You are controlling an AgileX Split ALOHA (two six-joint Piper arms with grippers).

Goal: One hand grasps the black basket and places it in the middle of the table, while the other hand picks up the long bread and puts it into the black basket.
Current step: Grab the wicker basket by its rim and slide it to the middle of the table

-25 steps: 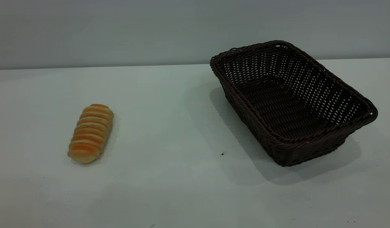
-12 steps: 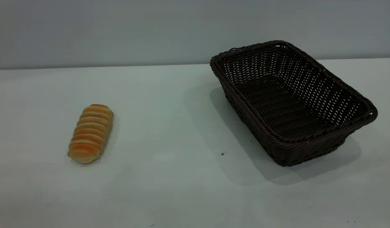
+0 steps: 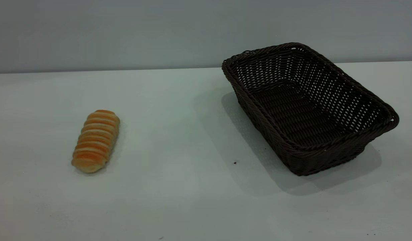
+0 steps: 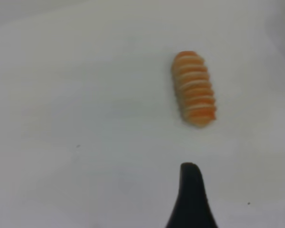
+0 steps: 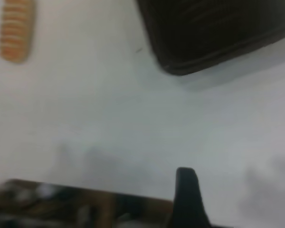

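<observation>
Hands apart: one long bread (image 3: 95,141), one black basket (image 3: 308,107)

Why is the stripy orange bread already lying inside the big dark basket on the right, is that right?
Not quite. The long bread is not in the black basket. It lies on the bare table far to the left, apart from it. The basket does stand on the right, and it is empty. The exterior view shows this.

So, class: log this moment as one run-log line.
stage: pre-grasp | black basket: right side of table, empty | long bread: left side, untouched | left tool, right tool: holding nothing
</observation>
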